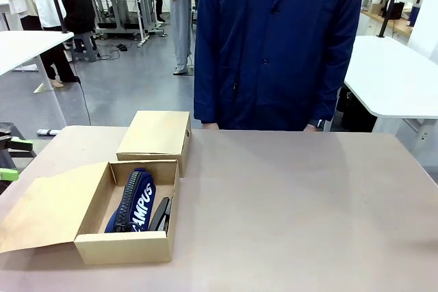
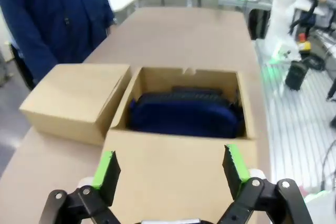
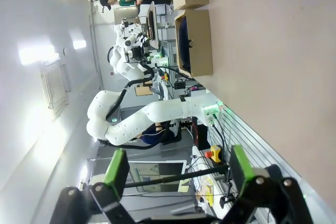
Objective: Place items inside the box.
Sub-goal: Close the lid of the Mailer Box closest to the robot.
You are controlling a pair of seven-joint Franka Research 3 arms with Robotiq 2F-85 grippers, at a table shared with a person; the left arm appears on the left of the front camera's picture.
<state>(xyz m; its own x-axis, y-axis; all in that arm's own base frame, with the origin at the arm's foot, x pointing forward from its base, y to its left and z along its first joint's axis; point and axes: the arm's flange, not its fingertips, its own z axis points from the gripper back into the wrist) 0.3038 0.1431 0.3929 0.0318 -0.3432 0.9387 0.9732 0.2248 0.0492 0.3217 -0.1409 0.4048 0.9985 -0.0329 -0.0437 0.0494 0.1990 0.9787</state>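
front view: the open box (image 1: 96, 227) sits at the table's (image 1: 294, 203) near left, holding the navy pouch (image 1: 133, 200) and a black stapler (image 1: 161, 215); a closed box (image 1: 156, 138) is just behind.

left wrist view: the left gripper (image 2: 170, 169) hangs spread wide, empty, above the flap.

right wrist view: the right gripper (image 3: 176, 166) is spread wide, empty.

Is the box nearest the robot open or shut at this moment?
Open. The open box has its lid folded out flat to the side, and the navy pouch and a black stapler lie visible inside.
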